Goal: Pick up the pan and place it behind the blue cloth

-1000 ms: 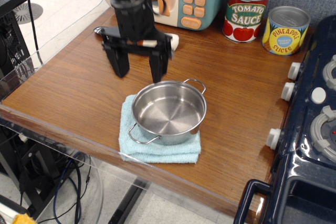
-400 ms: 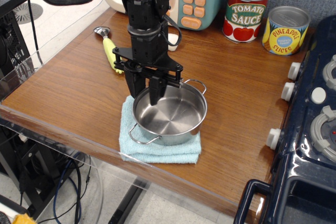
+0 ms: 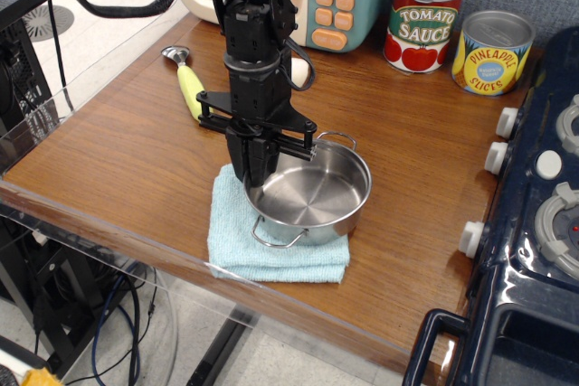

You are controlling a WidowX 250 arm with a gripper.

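I am seeing the pan (image 3: pixel 312 194) tilting on the blue cloth (image 3: pixel 276 246), its left rim pinched by my gripper (image 3: pixel 260 172), whose fingers are pressed together on that wall, one inside and one outside. I judge the grasp is made and the lift is just beginning; carrying it behind the cloth and setting it down is what I am leaving for next. The pan is sitting empty. Beyond the gripper, two tin cans (image 3: pixel 460 33) are standing.
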